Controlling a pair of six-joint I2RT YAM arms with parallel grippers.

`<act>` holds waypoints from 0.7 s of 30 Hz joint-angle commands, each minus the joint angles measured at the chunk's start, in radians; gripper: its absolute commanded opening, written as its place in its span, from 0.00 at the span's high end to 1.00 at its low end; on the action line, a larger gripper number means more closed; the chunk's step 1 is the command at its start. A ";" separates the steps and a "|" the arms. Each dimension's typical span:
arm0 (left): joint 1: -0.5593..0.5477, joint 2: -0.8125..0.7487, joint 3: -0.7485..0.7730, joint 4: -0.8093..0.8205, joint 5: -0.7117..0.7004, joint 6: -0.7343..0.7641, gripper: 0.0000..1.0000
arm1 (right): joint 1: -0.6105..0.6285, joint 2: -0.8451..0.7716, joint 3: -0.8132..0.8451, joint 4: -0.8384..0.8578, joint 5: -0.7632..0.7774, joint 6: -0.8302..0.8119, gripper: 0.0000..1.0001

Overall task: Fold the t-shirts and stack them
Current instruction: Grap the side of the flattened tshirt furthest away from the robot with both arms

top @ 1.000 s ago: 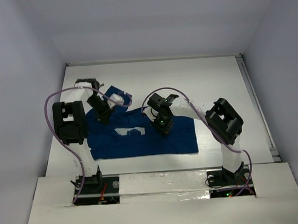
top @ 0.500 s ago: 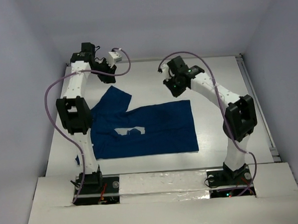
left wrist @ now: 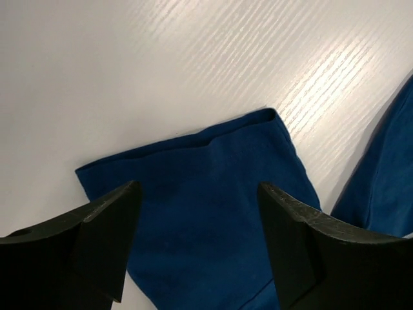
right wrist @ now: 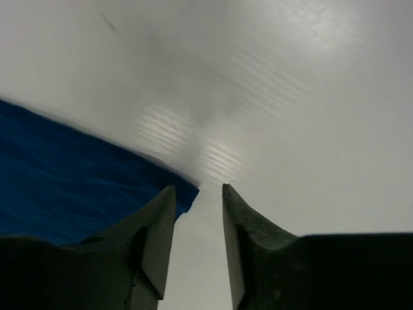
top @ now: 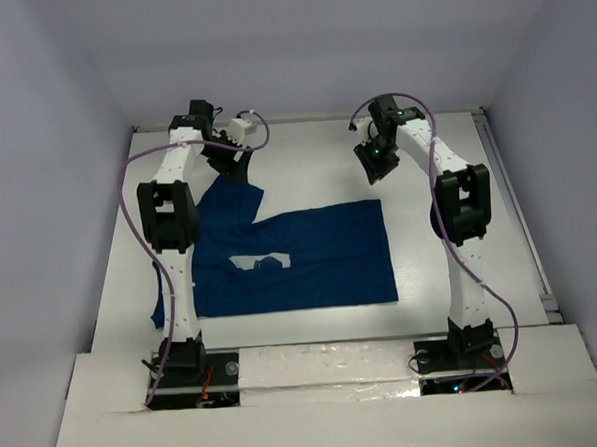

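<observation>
While the dark navy-blue cloth t-shirt point(top: 310, 258) lies spread at centre frame, left gripper point(left wrist: 197, 194) and right gripper point(right wrist: 198, 194) hover with jaws apart, holding nothing.

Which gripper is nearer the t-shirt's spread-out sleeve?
Left. The left gripper hangs directly above the sleeve end, jaws open. The right gripper is off to the side, above the t-shirt at its far right corner.

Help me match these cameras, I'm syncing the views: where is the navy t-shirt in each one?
Top external: t-shirt spread flat left of centre, one sleeve pointing to the far left.
Left wrist: its sleeve end fills the lower middle.
Right wrist: one corner at lower left.
Shared landmark: white table beneath it.
</observation>
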 commanded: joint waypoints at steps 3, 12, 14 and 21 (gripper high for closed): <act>-0.006 -0.113 -0.031 0.029 0.005 -0.030 0.24 | 0.016 0.004 0.035 -0.140 -0.103 -0.065 0.52; -0.006 -0.133 -0.065 0.048 0.025 -0.030 0.21 | 0.016 -0.005 -0.073 -0.136 -0.105 -0.117 0.51; -0.006 -0.135 -0.066 0.048 0.031 -0.030 0.19 | 0.007 0.009 -0.074 -0.139 -0.090 -0.117 0.51; -0.006 -0.136 -0.074 0.064 0.031 -0.030 0.18 | -0.003 0.027 -0.059 -0.143 -0.073 -0.105 0.51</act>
